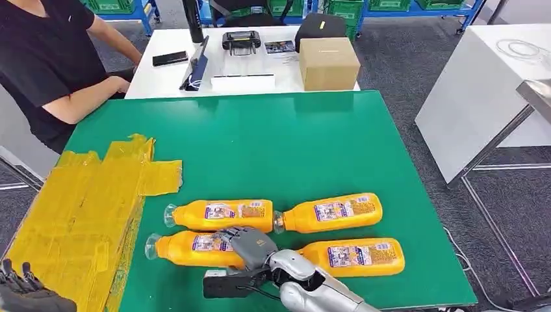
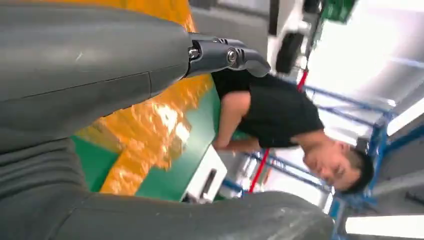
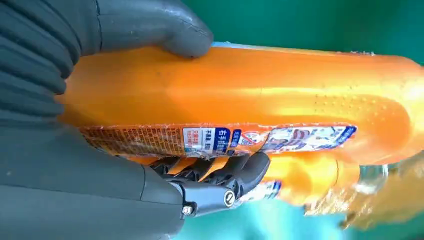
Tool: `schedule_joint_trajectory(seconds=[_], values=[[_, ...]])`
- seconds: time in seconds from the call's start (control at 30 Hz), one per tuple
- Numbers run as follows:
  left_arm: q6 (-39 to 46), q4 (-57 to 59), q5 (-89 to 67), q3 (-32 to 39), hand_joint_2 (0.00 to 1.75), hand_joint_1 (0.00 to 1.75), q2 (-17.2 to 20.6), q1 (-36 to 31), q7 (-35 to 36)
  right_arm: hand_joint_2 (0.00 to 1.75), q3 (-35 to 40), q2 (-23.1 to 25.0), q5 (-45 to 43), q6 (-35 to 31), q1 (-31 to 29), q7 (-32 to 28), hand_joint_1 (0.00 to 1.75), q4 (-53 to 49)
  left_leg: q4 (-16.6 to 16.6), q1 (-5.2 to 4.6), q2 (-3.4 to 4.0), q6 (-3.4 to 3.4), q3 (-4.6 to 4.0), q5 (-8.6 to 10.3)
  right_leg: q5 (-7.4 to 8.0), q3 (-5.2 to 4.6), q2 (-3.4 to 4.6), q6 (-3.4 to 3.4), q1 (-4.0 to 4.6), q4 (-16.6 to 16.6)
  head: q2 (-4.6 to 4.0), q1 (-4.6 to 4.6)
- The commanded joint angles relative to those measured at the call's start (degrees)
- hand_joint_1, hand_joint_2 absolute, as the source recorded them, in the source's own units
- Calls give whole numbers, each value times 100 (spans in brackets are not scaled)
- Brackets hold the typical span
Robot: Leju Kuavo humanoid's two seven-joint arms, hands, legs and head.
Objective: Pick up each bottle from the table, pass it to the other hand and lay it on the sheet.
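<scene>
Fingers (image 3: 240,172) and thumb wrapped round front-left bottle (image 1: 192,248), lower centre of frame, long axis left-right, cap leftward. Left to right: left hand (image 1: 23,289) at lower-left corner, fingers apart, holding nothing; yellow sheet (image 1: 84,208) beside it; right hand (image 1: 250,244) gripping bottle's midsection.

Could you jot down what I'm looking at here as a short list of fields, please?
Bottles: four orange bottles lying on the green table
Being grasped: front left bottle
Right hand: wrapped around that bottle, thumb on one side, fingers on the other
Left hand: holds nothing, low beside the yellow sheet
On the sheet: no bottles yet
Nearby: a person sitting at the table's far left
</scene>
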Motion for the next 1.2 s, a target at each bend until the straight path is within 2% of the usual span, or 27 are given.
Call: schedule_joint_trajectory(seconds=[0.03,0.1,0.13,0.43,0.6,0.63,0.67,0.77,0.87,1.07,1.2], values=[[-132,194,162,217,175,0,4,114,85,175,-1198,-119,-647,-1065,2016,-1606,175,-2210,6,6,-36,-2,-69,17,9,-55,-33,-5,7,-1,0,5],[-131,207,197,167,175,0,4,160,85,175,-1177,-184,-645,-1096,2306,-1376,175,-3182,10,4,-27,-2,-41,-1,-5,-24,-22,-4,4,5,0,4],[-108,202,199,153,175,0,4,174,79,175,-1180,-198,-666,-1124,2347,-1367,175,-3308,8,2,-28,-2,-40,-2,-7,-21,-23,-3,3,3,0,2],[-108,202,199,153,175,0,4,174,79,175,-1180,-198,-666,-1124,2347,-1367,175,-3308,8,2,-28,-2,-40,-2,-7,-21,-23,-3,3,3,0,2],[-90,165,216,128,175,0,4,204,72,175,-1216,-215,-719,-1146,2342,-1363,175,-3248,13,5,-40,-2,-74,-1,-7,-46,-33,-4,6,5,0,4],[-227,210,186,66,175,0,4,195,205,175,-1242,-166,-817,-1259,2358,-1618,175,-3143,14,3,-31,-2,-120,0,-4,-36,-21,-3,4,9,0,2],[-390,237,200,40,175,0,4,185,295,175,-1253,-161,-843,-1294,2384,-1652,175,-3184,6,8,-36,2,-152,11,3,-67,-28,-1,10,-4,0,-4],[-878,322,150,-15,175,0,4,161,538,175,-1290,-160,-901,-1381,2440,-1721,175,-3282,5,-2,-28,4,-156,19,6,-87,-24,4,-1,5,0,-2],[-1729,472,189,-211,175,0,4,150,926,175,-1372,-165,-1032,-1529,2543,-1838,175,-3492,4,8,-42,2,-170,22,11,-106,-37,-1,10,-6,0,-2],[-1801,492,208,-210,175,0,4,145,949,175,-1377,-167,-1043,-1533,2545,-1847,175,-3498,2,-1,-27,4,-169,19,8,-93,-25,3,0,-1,0,0],[-3061,638,584,-298,175,0,4,166,1328,175,-1419,-181,-1106,-1515,2527,-1946,175,-3441,2,-3,-26,4,-169,20,8,-96,-23,4,-2,2,0,-2]])
